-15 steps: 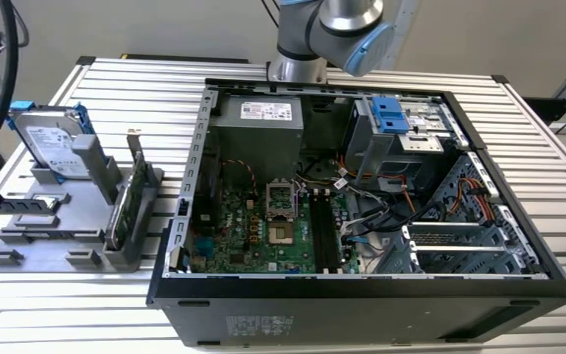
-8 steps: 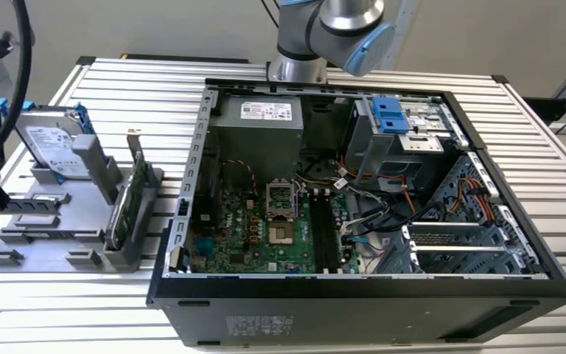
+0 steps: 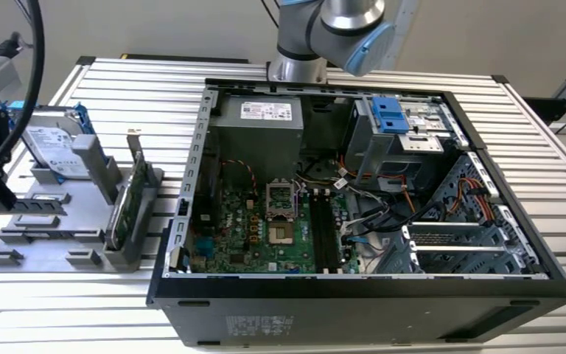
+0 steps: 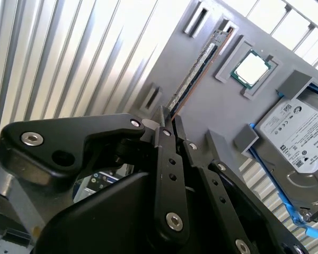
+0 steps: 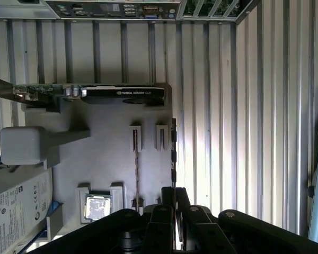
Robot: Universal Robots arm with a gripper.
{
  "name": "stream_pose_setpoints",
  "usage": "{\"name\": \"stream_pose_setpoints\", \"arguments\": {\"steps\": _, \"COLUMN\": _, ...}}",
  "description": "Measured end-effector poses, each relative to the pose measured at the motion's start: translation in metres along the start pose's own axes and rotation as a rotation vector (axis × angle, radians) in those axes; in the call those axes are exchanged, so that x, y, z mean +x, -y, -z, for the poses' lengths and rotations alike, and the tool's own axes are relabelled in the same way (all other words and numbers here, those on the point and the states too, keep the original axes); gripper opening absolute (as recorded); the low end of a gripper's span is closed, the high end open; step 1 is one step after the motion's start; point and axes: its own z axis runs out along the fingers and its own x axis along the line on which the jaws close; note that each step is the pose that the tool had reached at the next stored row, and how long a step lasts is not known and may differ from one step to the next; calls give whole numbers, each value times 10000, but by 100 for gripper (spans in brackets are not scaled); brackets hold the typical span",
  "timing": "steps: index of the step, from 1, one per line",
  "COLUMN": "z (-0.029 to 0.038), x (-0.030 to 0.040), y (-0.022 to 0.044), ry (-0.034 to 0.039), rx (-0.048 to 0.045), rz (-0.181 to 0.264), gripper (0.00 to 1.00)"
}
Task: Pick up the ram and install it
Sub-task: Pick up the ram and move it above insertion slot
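While the ram [image 4: 196,74] stands on edge in a slot of the grey tray [image 4: 212,106], gripper [image 4: 171,120] holding another stick above the tray, fingers [image 4: 164,153] drawn nearly together, processor chip [image 4: 253,69] alongside

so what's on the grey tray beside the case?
On the tray: ram stick on edge, processor chip flat, hard drive, green card. The gripper covers one end of another stick, held above the tray, in both wrist views.
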Motion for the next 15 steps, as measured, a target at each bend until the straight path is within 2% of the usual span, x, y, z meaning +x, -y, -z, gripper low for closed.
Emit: {"name": "stream_pose_setpoints", "arguments": {"steps": 15, "z": 120, "x": -4, "y": -3, "ry": 3, "rx": 4, "rz": 0, "gripper": 0}}
